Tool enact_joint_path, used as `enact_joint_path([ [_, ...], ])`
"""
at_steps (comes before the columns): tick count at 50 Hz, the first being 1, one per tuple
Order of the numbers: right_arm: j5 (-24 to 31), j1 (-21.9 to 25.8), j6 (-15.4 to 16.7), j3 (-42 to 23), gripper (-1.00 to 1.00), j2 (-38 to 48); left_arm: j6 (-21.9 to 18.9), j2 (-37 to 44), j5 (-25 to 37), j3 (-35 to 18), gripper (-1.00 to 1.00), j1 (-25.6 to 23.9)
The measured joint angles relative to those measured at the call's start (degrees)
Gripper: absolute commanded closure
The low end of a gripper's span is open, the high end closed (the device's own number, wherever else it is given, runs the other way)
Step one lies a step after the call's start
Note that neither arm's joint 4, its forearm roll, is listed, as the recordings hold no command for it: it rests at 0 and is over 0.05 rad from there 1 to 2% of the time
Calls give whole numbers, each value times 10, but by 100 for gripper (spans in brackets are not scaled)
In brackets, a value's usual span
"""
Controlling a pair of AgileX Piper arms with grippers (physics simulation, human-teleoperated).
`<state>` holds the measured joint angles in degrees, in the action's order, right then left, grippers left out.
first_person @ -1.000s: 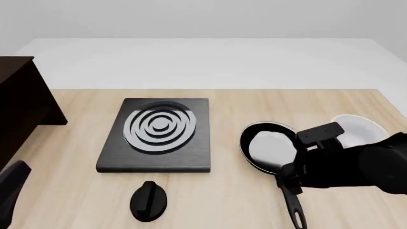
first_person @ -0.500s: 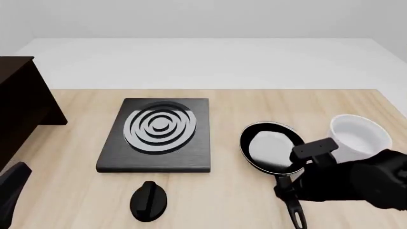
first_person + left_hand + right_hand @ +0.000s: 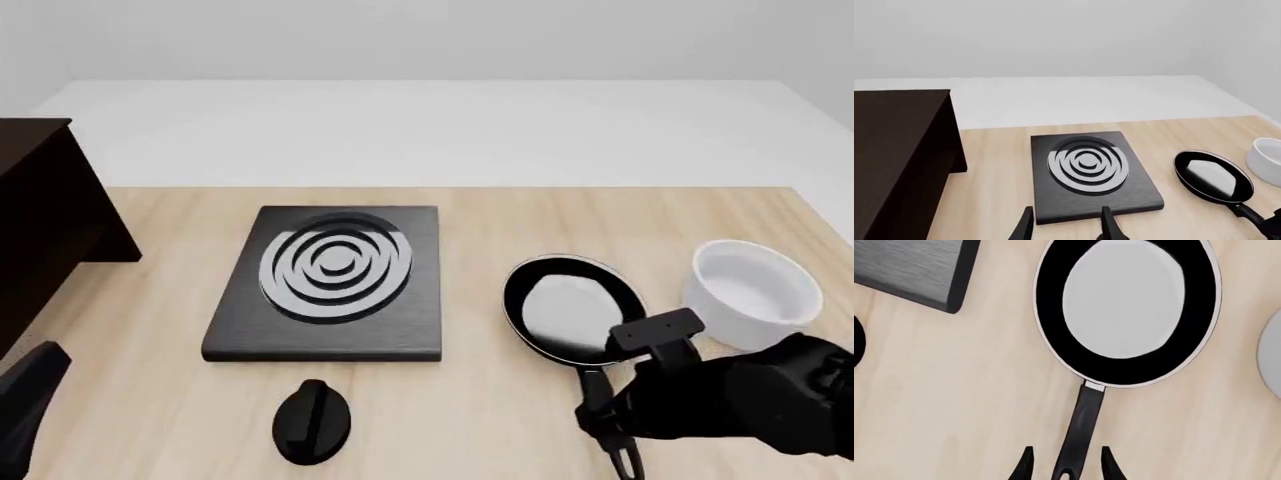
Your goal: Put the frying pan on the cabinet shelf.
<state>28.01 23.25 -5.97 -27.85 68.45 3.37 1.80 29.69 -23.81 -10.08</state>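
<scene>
Nothing of the carrying is done yet, as I judge it: the frying pan (image 3: 571,308) is lying flat on the table (image 3: 160,410), between the stove plate (image 3: 331,282) and the white bowl (image 3: 750,290), its long handle pointing back toward my side. I am hovering my right gripper (image 3: 1065,466) over the far end of that handle, fingers spread apart with the handle running between them, not closing on it. From the front my right arm is hiding the handle's end, so contact is something I cannot confirm there. My left gripper (image 3: 1065,227) is hanging idle near the stove plate, fingers parted, holding nothing. The cabinet shelf (image 3: 40,230) is standing at the table's far left, well apart from the pan. What I am still facing is the grasp, the lift, the crossing over the stove plate and knob (image 3: 312,420), and the set-down on the cabinet shelf.
</scene>
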Motion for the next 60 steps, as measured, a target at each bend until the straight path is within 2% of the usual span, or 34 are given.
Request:
enact_joint_path([
  [45, -91, 4, -18, 56, -100, 64, -1, 2, -6, 12, -100, -10],
  [46, -91, 3, -18, 56, 100, 63, -1, 2, -6, 12, -100, -10],
  [60, -70, -13, -17, 54, 100, 38, -2, 7, -5, 7, -100, -10],
])
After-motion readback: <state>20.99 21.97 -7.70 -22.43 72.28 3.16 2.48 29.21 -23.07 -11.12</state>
